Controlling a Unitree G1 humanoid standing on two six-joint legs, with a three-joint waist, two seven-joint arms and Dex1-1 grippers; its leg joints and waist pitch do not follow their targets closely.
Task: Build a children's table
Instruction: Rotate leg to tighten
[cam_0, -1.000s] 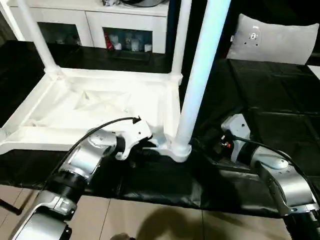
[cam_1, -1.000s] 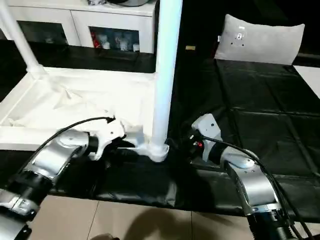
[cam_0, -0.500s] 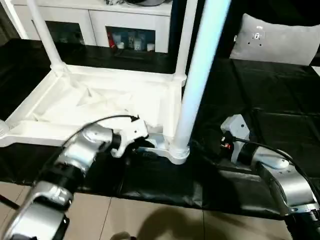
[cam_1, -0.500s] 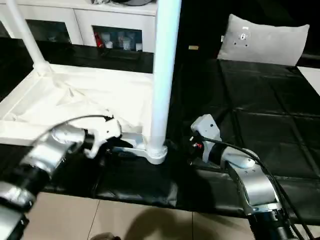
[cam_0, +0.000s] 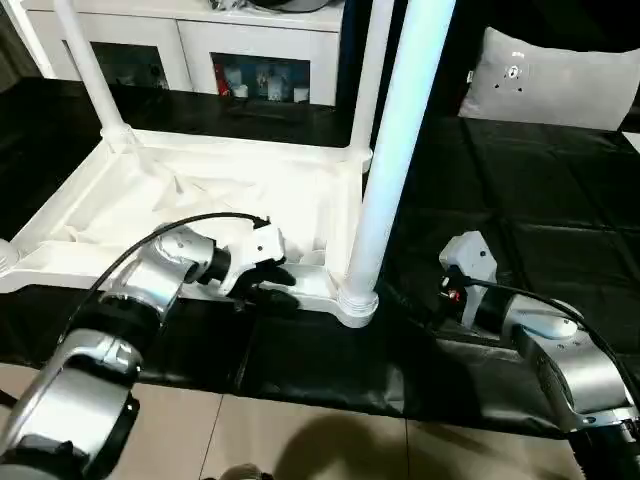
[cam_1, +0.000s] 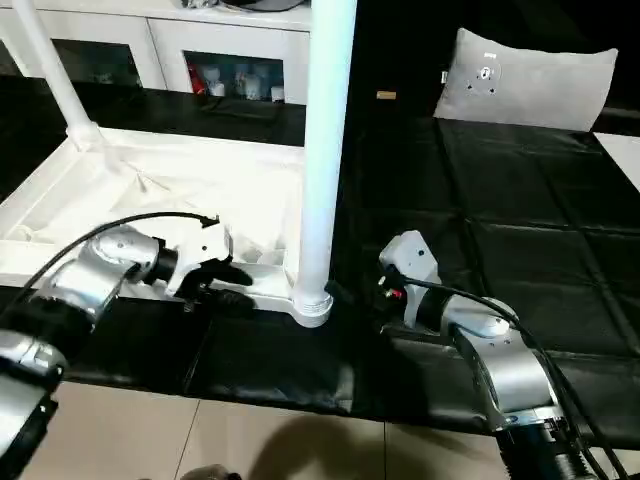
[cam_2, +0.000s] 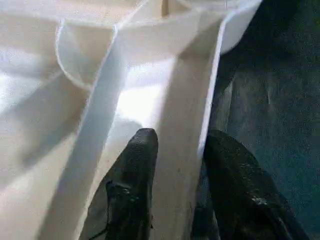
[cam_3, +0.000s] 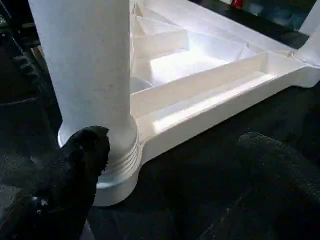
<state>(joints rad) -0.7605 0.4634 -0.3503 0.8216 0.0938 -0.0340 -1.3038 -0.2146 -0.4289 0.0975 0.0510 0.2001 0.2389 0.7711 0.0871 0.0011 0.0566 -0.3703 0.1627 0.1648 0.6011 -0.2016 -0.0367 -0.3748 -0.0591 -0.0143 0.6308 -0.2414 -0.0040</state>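
Observation:
The children's table (cam_0: 200, 200) lies upside down on a black sheet, ribbed underside up. Three white legs stand in its corner sockets: a thick near one (cam_0: 395, 150) and two at the back (cam_0: 90, 70), (cam_0: 365, 80). My left gripper (cam_0: 272, 283) reaches over the near rim, a little left of the near socket (cam_0: 355, 300). In the left wrist view it (cam_2: 177, 137) sits astride the rim wall, one black finger (cam_2: 140, 165) inside and the other outside, slightly open. My right gripper (cam_3: 175, 140) stands wide open on the sheet to the right of the near leg (cam_3: 85, 60), holding nothing.
A white cabinet (cam_0: 200, 40) with glass doors stands behind the table. A grey pillow (cam_0: 550, 80) lies at the back right on the black sheet (cam_0: 520, 180). Tiled floor (cam_0: 300, 440) runs along the sheet's near edge.
My left gripper has slid left along the near rim, away from the corner socket, and its jaws have loosened. The right arm has stayed put. The camera shifted slightly.

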